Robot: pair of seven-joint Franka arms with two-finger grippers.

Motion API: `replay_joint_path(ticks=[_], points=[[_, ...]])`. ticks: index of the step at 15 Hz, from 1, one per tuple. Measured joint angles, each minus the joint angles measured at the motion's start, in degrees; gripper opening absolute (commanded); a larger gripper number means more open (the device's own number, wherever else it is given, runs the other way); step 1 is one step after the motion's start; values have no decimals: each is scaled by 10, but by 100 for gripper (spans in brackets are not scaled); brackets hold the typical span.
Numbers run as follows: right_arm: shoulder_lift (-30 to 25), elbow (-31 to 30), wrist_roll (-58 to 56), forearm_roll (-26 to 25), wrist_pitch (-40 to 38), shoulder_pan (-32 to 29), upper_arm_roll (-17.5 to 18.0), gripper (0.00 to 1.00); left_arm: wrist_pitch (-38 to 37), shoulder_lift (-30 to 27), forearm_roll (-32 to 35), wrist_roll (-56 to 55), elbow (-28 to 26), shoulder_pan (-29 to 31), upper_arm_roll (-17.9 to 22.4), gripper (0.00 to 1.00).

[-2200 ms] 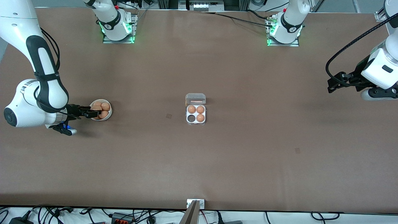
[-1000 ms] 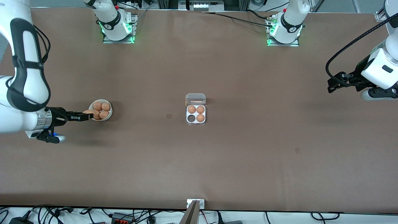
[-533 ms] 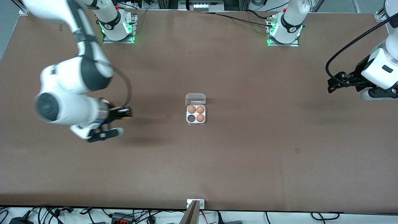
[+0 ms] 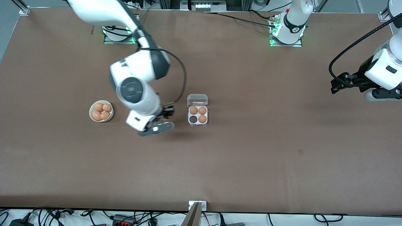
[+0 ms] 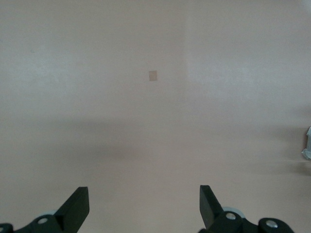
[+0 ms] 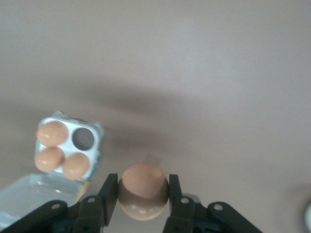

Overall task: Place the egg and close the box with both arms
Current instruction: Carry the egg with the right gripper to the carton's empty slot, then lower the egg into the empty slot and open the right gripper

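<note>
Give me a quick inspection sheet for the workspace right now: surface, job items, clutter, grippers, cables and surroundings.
Surface: brown table, a few small darker marks.
Job's things: box at mid-table, lid open, three eggs in it, one cell empty; egg held in the right gripper.
Clutter: white bowl with four eggs, toward the right arm's end.
Grippers: right gripper shut on the egg, over bare table between bowl and box; left gripper open and empty, waiting over the left arm's end.
Cables: black cable looping along the left arm; loose cables along the table's near edge.
Surroundings: arm bases lit green.
</note>
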Motion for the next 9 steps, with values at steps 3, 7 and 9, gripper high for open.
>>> replay_joint_path(ticks=[3,7,9], points=[[20,0,65,-2,40,30,0,13,0,0,0,0,0,0,0,100],[50,0,125,-2,92,55,0,14,0,0,0,0,0,0,0,100],[65,0,130,-2,106,63,0,14,0,0,0,0,0,0,0,100]])
